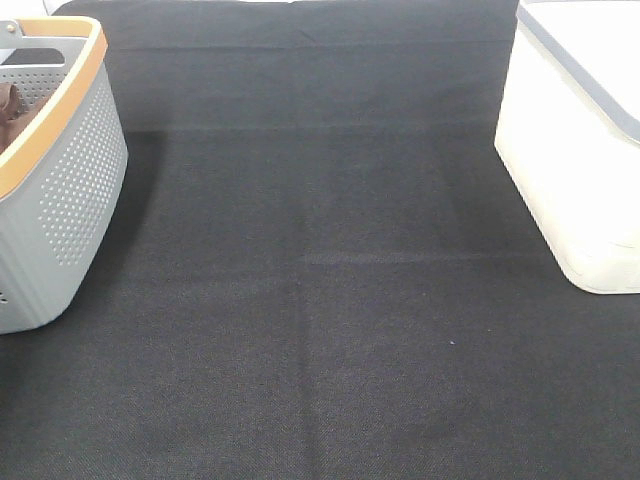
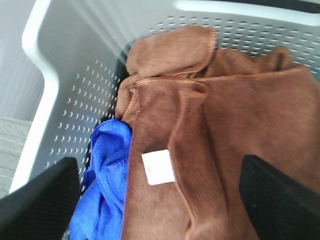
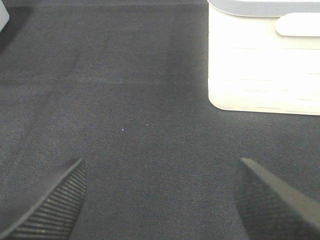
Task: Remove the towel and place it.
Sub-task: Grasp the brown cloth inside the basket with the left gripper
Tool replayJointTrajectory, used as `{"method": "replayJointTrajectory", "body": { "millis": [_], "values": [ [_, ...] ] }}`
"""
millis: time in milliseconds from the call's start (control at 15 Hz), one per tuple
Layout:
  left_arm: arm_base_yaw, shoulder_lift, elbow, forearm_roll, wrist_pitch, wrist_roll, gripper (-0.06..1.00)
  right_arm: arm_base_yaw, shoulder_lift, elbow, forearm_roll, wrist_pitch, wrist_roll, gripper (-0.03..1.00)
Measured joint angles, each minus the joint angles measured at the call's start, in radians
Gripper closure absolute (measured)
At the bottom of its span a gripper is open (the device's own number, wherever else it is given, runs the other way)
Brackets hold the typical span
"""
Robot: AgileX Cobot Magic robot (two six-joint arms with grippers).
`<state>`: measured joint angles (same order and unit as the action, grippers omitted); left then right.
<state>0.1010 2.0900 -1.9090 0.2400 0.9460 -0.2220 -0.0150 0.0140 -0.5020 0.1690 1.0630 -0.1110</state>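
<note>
The rust-brown towel (image 2: 225,130) lies crumpled in the grey perforated basket (image 2: 65,95), its small white tag (image 2: 158,167) facing up. A further brown fold (image 2: 170,52) lies against the basket wall; I cannot tell if it is the same cloth. My left gripper (image 2: 162,205) is open just above the towel, one finger on each side, holding nothing. My right gripper (image 3: 160,200) is open and empty over the black table mat (image 3: 125,100). In the exterior high view neither gripper shows; the basket (image 1: 70,190) stands at the far left with a bit of brown cloth (image 1: 8,112) visible inside.
A blue cloth (image 2: 105,190) is bunched beside the towel in the basket. A white lidded container (image 1: 580,150) stands at the right edge of the table and also shows in the right wrist view (image 3: 260,65). The black mat (image 1: 320,300) lies between basket and container.
</note>
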Motion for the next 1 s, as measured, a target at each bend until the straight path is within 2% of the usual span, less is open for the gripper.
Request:
{"method": "replayJointTrajectory", "body": {
  "millis": [133, 400, 867, 1000],
  "values": [
    [0.013, 0.064, -0.043, -0.018, -0.003, -0.002, 0.13, 0.0, 0.0, 0.0, 0.0, 0.0, 0.0, 0.2],
    [0.013, 0.189, -0.135, -0.131, -0.022, 0.005, 0.16, 0.0, 0.0, 0.0, 0.0, 0.0, 0.0, 0.2],
    [0.013, 0.276, -0.185, -0.167, -0.024, 0.005, 0.21, 0.0, 0.0, 0.0, 0.0, 0.0, 0.0, 0.2],
    [0.013, 0.291, -0.185, -0.171, -0.024, 0.005, 0.31, 0.0, 0.0, 0.0, 0.0, 0.0, 0.0, 0.2]
  ]
}}
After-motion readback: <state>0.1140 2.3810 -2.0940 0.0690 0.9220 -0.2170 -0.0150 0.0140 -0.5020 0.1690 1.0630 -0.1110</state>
